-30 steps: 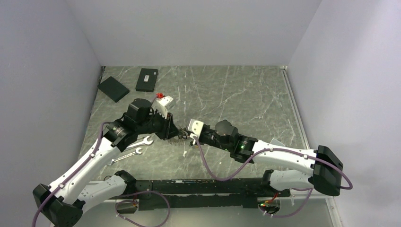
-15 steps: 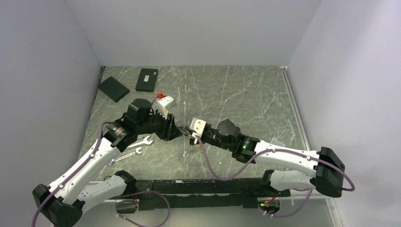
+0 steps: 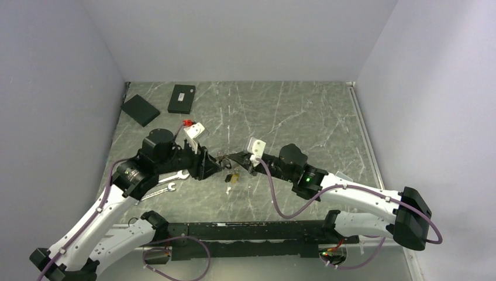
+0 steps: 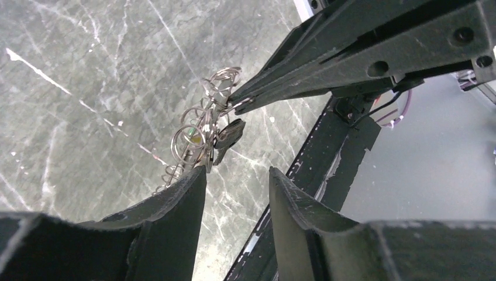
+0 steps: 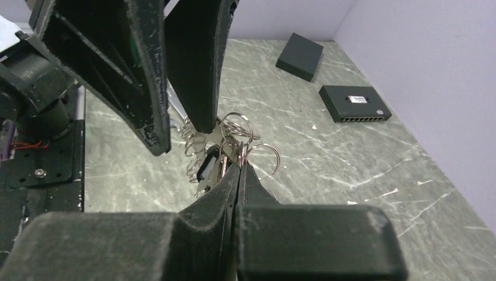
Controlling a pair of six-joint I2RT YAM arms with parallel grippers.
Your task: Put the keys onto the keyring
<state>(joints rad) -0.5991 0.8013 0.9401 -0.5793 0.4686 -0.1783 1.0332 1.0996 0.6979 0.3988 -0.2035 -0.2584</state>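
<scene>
Keyring [image 4: 202,126], one, with dark keys [image 4: 228,136] (count unclear), was held near table centre.
Right gripper [image 4: 234,104]: fingers clamped on one loop.
Left gripper [image 4: 237,175]: fingers stood apart, the gap empty.
Wrenches [image 3: 166,181], two, lay at 8 o'clock.
Black box [image 3: 140,109] and network switch [image 3: 182,98], one each, lay at 10 o'clock.

You see white shells, black round joints on left arm [image 3: 96,216] and right arm [image 3: 357,196]. Purple cable loops off each, just beyond black base bar [image 3: 251,234]. Green light on right wrist. Left pincer [image 4: 237,174] matte black, scuffed; right pincer [image 4: 237,100] shows round screw heads.
</scene>
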